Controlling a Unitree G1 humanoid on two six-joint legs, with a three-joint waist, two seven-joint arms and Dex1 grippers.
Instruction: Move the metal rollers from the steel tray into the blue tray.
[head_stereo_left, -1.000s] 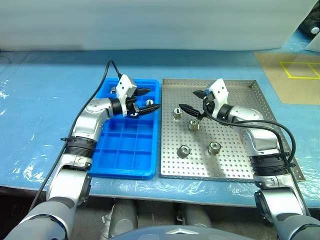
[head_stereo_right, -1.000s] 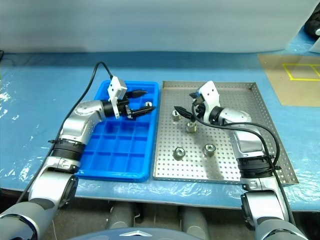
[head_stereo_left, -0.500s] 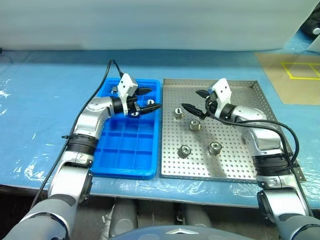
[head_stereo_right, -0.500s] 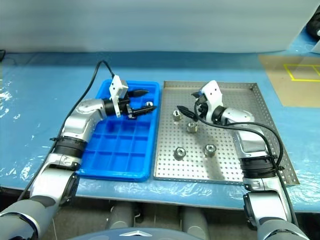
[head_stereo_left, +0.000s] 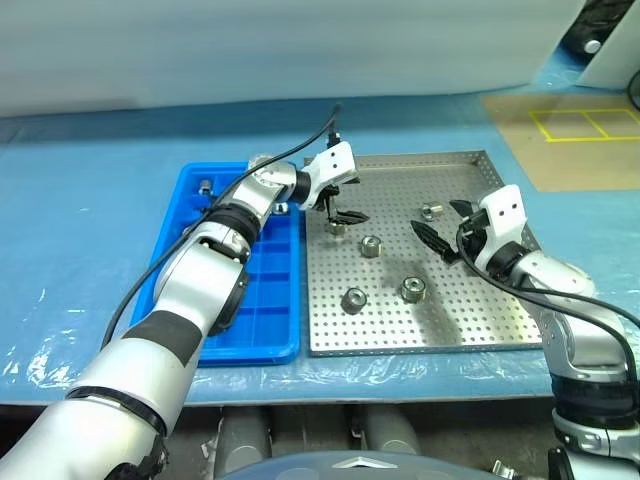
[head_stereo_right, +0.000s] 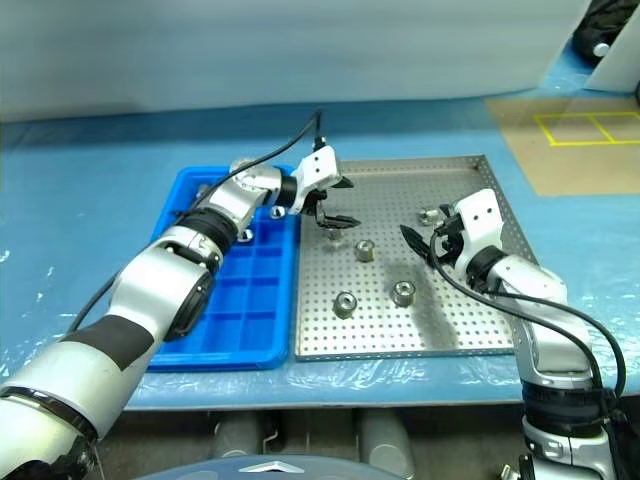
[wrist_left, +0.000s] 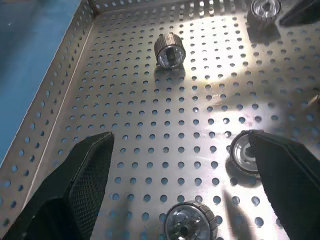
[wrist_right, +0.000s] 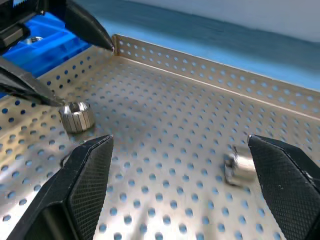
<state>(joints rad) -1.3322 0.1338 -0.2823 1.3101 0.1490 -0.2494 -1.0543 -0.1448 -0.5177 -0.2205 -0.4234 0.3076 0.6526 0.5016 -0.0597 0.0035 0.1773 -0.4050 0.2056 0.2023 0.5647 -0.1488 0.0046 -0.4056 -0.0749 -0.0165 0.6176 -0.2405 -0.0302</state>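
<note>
Over the far left part of the large perforated silver steel tray (head_stereo_left: 470, 330), the left gripper (head_stereo_left: 340, 205) hangs with its two black fingers spread wide and empty, a small shiny ring-like metal roller (head_stereo_left: 335, 228) just beneath its tips. That arm reaches across the bright blue compartmented plastic tray (head_stereo_left: 265, 345), which holds a few rollers at its far end. On the right, the right gripper (head_stereo_left: 447, 228) is likewise wide apart and empty, pointing left, a roller (head_stereo_left: 430, 212) lying between its fingers. Three more rollers (head_stereo_left: 370, 244) lie mid-tray.
</note>
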